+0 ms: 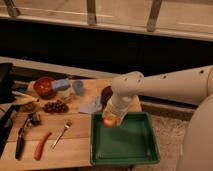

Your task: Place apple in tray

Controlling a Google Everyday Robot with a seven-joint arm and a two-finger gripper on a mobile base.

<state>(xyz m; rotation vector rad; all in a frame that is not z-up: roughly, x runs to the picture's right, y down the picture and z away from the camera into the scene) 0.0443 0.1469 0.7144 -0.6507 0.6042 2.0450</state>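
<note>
The apple (110, 121), small and yellow-orange, hangs just over the far left corner of the green tray (131, 146). My gripper (111, 119) comes down from the white arm (165, 86) and is shut on the apple, which it holds from above. The tray lies at the right end of the wooden table (70, 145) and nothing else shows inside it.
A dark red bowl (44, 86), a blue block (61, 84) and a small grey cup (78, 87) stand at the back of the table. Grapes (55, 106), a fork (61, 134), a carrot (41, 146) and a dark tool (21, 140) lie to the left.
</note>
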